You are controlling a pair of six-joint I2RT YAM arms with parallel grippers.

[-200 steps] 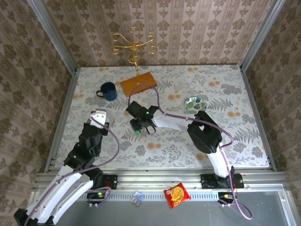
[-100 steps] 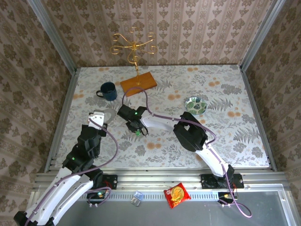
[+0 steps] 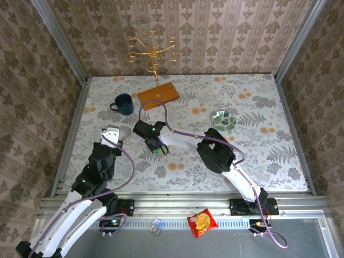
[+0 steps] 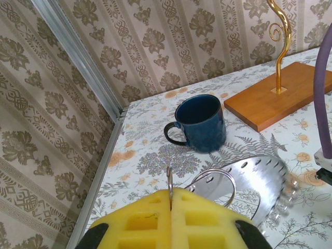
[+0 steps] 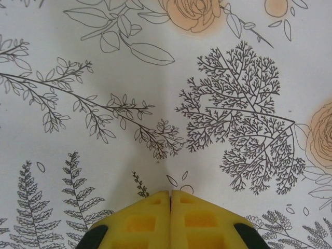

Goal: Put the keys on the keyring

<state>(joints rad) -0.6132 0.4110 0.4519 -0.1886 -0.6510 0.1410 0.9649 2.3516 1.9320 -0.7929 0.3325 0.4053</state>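
We find the table [image 3: 269,156] layout unchanged. The right gripper [image 5: 170,196], jaws apart a second ago, is now pressed shut just above it, nothing visible between its pads. The left gripper [image 4: 171,194] still pinches the keyring [image 4: 169,179] upright. Only bare table shows at the right gripper's tip.

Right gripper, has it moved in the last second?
Yes. The right gripper has moved down, nearer the table.
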